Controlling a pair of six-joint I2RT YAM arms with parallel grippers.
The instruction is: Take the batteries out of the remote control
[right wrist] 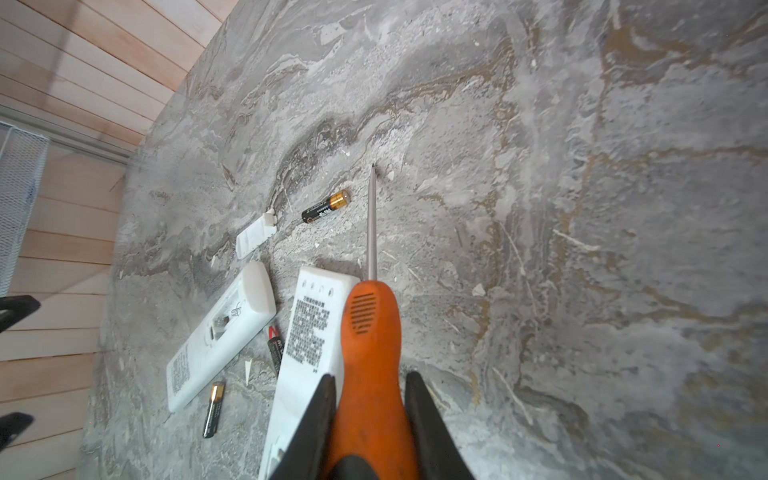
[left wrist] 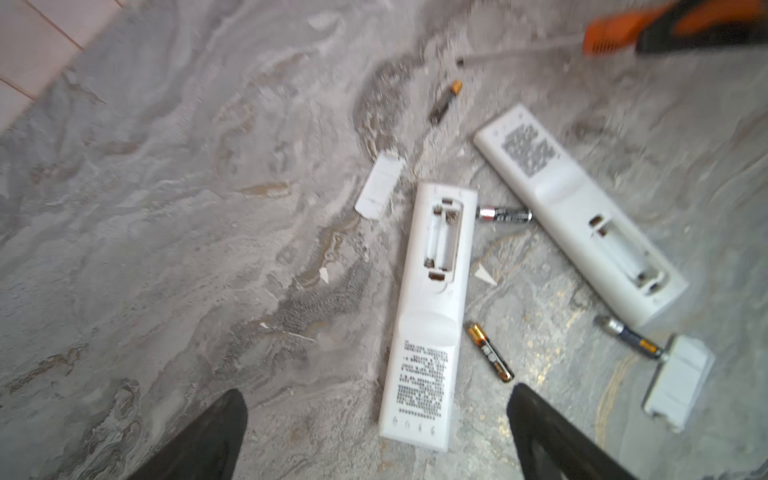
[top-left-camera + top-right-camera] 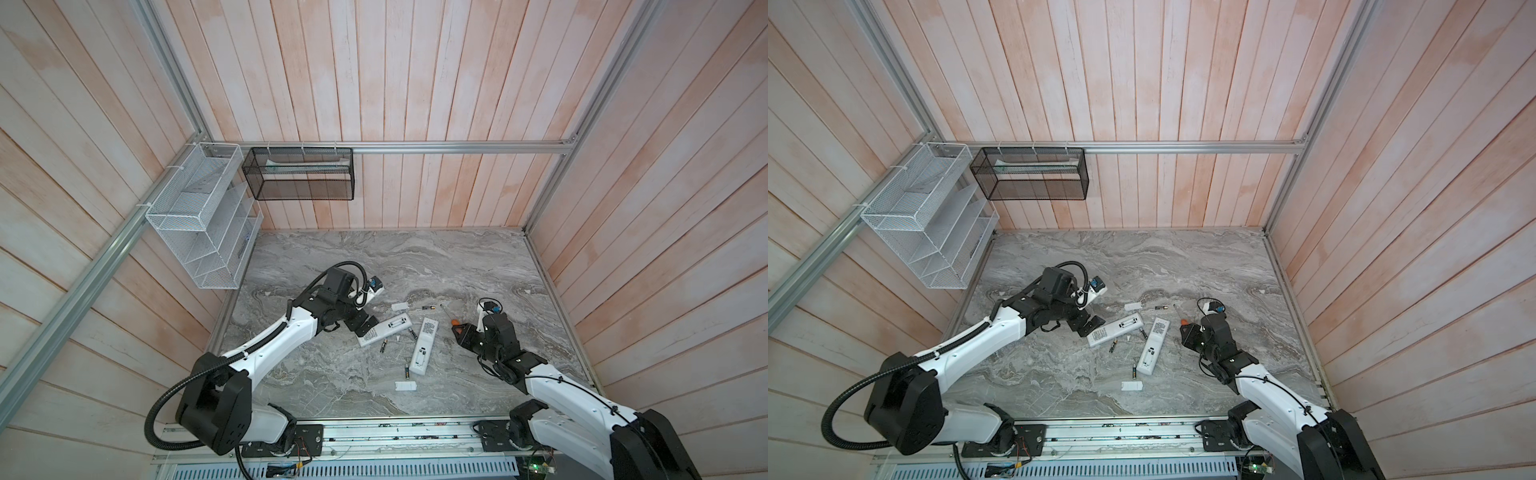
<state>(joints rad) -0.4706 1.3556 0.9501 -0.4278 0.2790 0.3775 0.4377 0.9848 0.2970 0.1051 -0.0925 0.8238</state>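
**Lying loose: batteries [image 3: 384, 345] beside two opened remotes [image 3: 384, 330]**

All four are lying flat on the marble table [image 3: 374, 257]. The far battery [image 3: 428, 308] is lying crosswise, gold end pointing toward the screwdriver [image 1: 368, 332]; the near battery [image 3: 406, 368] is running near-to-far. The left gripper [image 2: 376, 392] is standing spread wide at one remote. The right gripper [image 1: 370, 378] is opening around the screwdriver handle. The left wrist view is blurring the battery lettering.
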